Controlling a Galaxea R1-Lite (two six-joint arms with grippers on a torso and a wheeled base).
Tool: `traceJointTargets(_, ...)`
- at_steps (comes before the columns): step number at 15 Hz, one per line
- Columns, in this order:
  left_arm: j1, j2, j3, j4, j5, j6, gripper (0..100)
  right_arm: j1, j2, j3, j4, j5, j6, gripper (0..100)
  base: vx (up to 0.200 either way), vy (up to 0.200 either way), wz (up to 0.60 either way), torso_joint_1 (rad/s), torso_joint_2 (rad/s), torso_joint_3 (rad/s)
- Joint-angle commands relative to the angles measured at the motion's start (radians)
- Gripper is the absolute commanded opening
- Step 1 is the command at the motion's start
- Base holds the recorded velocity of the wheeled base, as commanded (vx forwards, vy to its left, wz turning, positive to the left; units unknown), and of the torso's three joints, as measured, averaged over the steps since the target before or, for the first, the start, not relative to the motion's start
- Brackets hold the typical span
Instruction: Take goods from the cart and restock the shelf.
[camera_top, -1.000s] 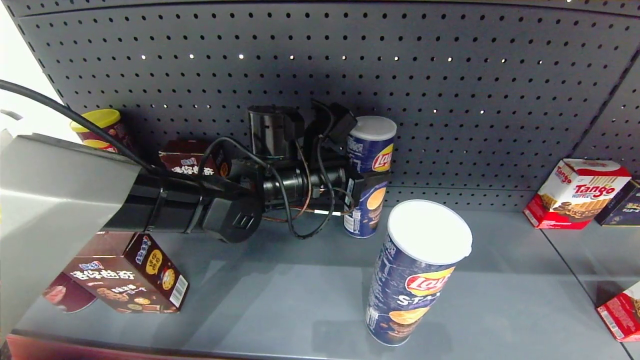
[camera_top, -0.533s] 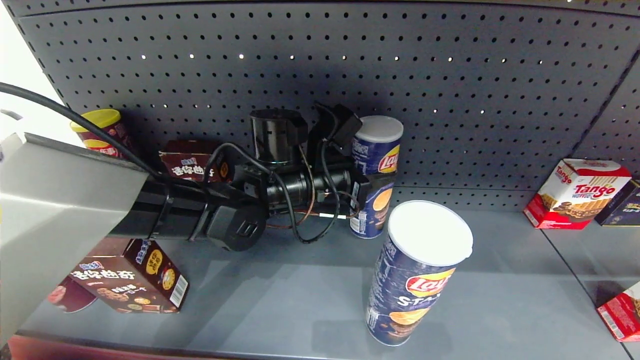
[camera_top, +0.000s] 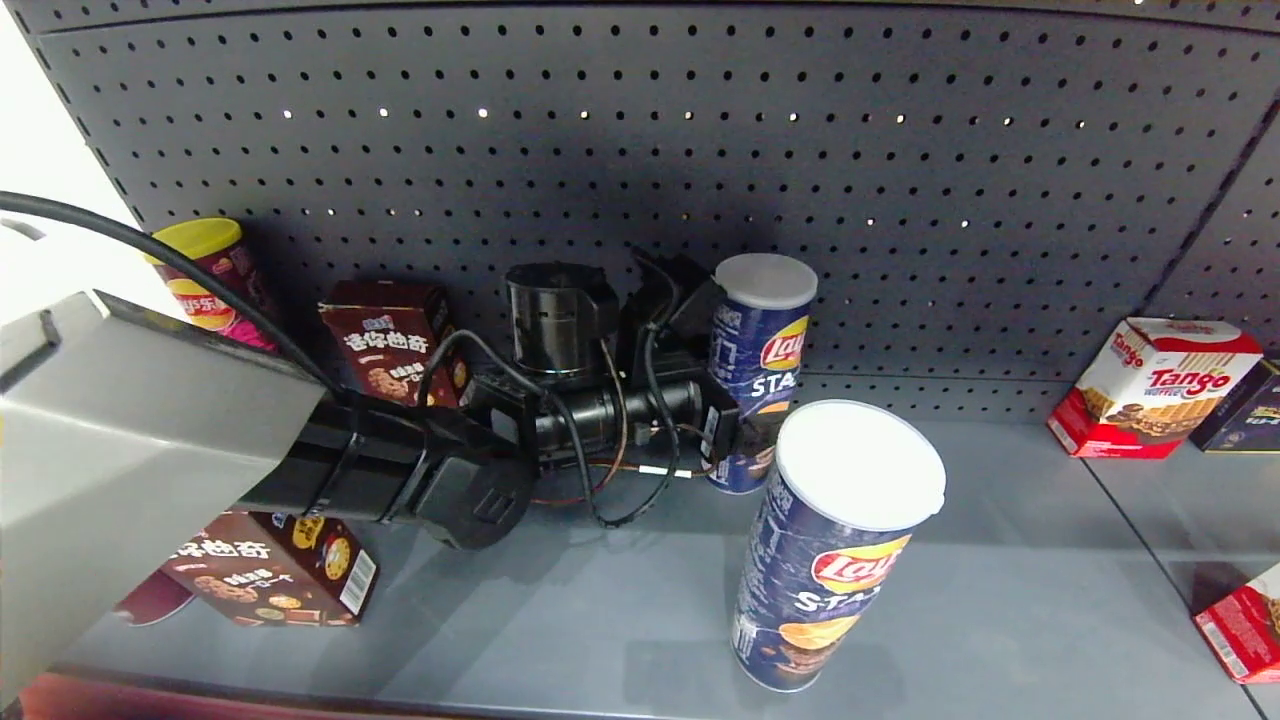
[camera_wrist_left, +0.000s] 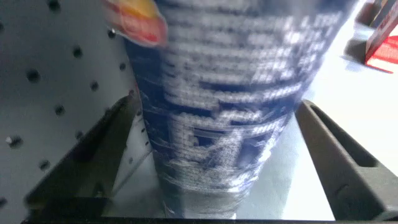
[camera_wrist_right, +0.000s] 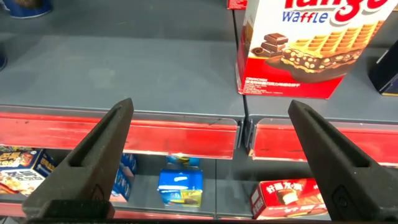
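Observation:
A blue chips can with a white lid stands upright near the pegboard at the back of the grey shelf. My left gripper comes in from the left and is opening around its lower half. In the left wrist view the can sits between the two black fingers, whose tips are spread wide. A second blue chips can stands in front of it, slightly right, free of the gripper. My right gripper hangs open before the shelf's red front edge, holding nothing.
Brown cookie boxes and a yellow-lidded can sit at the left. A red-and-white waffle box and a red box are at the right. The lower shelf holds more goods.
My left arm has carried the rear blue can to the right and lower, and the can has stayed upright. The front can has not moved.

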Motion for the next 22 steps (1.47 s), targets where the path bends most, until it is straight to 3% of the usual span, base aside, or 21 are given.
traceJointTargets(1,0.0,-0.017,0.02,-0.003,0.012,0.0,100,0.0,0.0,0.0,0.0,0.001,0.0,100,0.0,0.0,0.0,0.0,0.0,0.0)
traceJointTargets(6,0.009,-0.112,0.174,-0.091,0.029,0.005,100,0.0,0.0,0.0,0.0,0.0,0.0,100,0.0,0.0,0.0,0.0,0.0,0.0)
traceJointTargets(10,0.01,-0.155,0.296,-0.145,0.054,0.051,100,0.0,0.0,0.0,0.0,0.0,0.0,100,0.0,0.0,0.0,0.0,0.0,0.0)
traceJointTargets(12,0.012,-0.156,0.304,-0.145,0.055,0.057,100,0.0,0.0,0.0,0.0,0.0,0.0,100,0.0,0.0,0.0,0.0,0.0,0.0)
traceJointTargets(15,0.004,-0.153,0.296,-0.143,0.159,0.06,100,0.0,0.0,0.0,0.0,0.0,0.0,100,0.0,0.0,0.0,0.0,0.0,0.0)
traceJointTargets(22,0.003,-0.147,0.296,-0.137,0.264,0.059,100,0.0,0.0,0.0,0.0,0.0,0.0,100,0.0,0.0,0.0,0.0,0.0,0.0)
